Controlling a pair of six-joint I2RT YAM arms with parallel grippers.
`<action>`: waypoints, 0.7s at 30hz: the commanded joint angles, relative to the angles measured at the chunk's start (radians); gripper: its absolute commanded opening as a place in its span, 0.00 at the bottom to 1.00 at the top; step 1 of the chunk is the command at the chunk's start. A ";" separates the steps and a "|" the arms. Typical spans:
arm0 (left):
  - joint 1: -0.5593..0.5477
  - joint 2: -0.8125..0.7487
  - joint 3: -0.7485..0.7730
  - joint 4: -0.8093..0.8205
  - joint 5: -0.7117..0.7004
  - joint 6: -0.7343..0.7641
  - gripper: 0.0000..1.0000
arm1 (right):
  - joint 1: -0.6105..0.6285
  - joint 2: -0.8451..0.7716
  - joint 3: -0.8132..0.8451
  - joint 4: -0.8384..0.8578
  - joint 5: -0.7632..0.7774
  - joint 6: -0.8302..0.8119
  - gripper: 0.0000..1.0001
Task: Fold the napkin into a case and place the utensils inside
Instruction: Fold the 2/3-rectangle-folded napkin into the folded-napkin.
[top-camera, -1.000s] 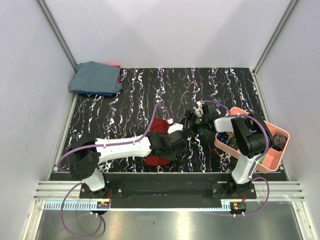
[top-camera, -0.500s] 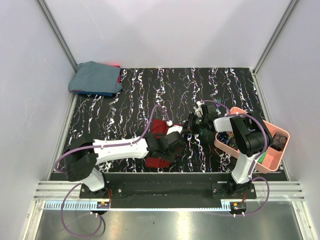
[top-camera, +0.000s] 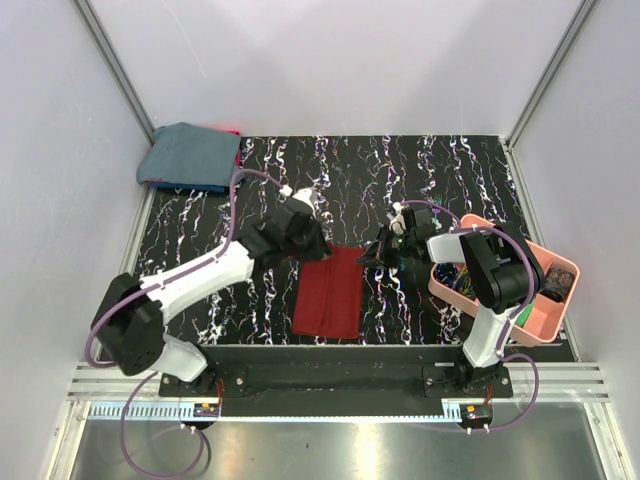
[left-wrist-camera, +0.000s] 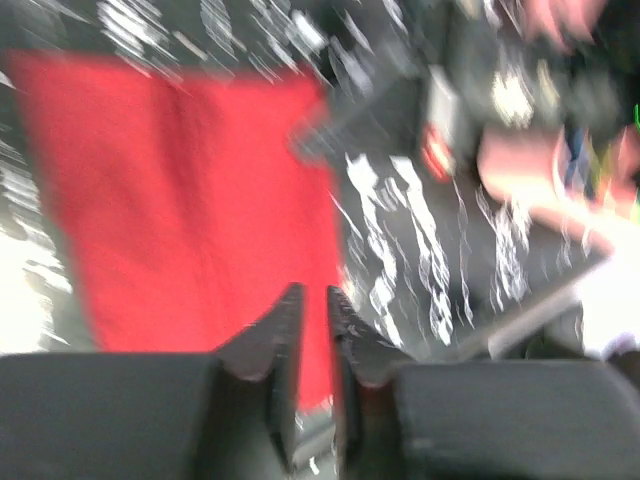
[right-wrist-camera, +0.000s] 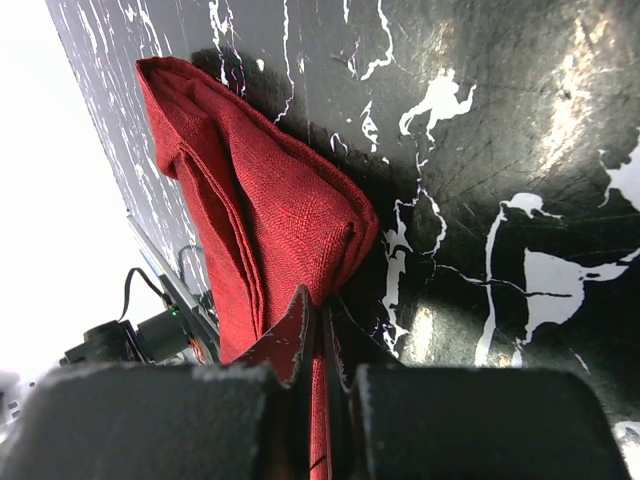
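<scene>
The dark red napkin lies folded into a narrow rectangle near the table's front middle. My right gripper is at its far right corner. In the right wrist view the right gripper is shut on the edge of the layered napkin. My left gripper hangs just beyond the napkin's far left corner. In the blurred left wrist view the left gripper shows a narrow gap between its fingers with nothing in it, above the napkin. I cannot pick out the utensils.
A pink tray with small coloured items stands at the right edge, beside the right arm. A blue-grey cloth bundle lies at the far left corner. White walls close in the black marbled table on three sides.
The left arm has lifted off the napkin and swung back to the left, its jaws parting a little. The right gripper has shut on the napkin's edge. The napkin now lies uncovered as a flat rectangle.
</scene>
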 joint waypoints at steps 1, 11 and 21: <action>0.097 0.098 0.012 0.115 0.039 0.039 0.09 | 0.007 -0.036 0.035 -0.006 0.010 -0.024 0.00; 0.142 0.343 0.072 0.212 0.075 0.040 0.04 | 0.005 -0.059 0.041 -0.043 0.010 -0.003 0.00; 0.139 0.431 0.012 0.287 0.123 -0.015 0.02 | 0.070 -0.128 0.105 -0.116 0.027 0.065 0.00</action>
